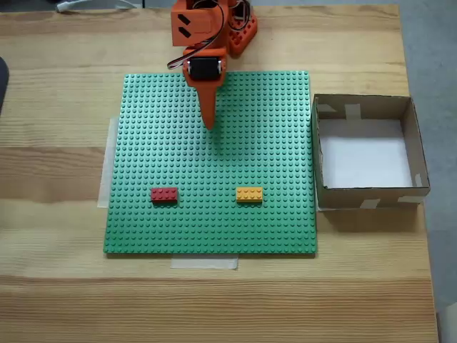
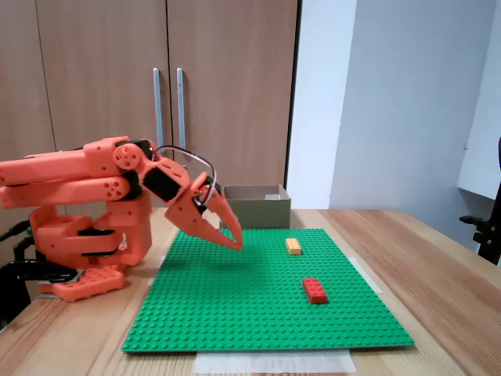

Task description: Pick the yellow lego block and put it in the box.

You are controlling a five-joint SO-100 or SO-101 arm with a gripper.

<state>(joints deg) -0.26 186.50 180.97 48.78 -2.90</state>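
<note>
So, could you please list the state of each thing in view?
Gripper: shut, holding nothing, above the baseplate.
Yellow block: flat on the baseplate, untouched.
Red block: flat on the baseplate.
Box: open, empty.
Baseplate: taped to the table.

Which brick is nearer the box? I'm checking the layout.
The yellow brick: on the green baseplate it sits on the side toward the box, while the red brick lies farther away.

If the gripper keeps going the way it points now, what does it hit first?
Probably bare green baseplate. The gripper tilts down toward the gap between the red brick and yellow lego block, neither directly in line; depth is unclear.
</note>
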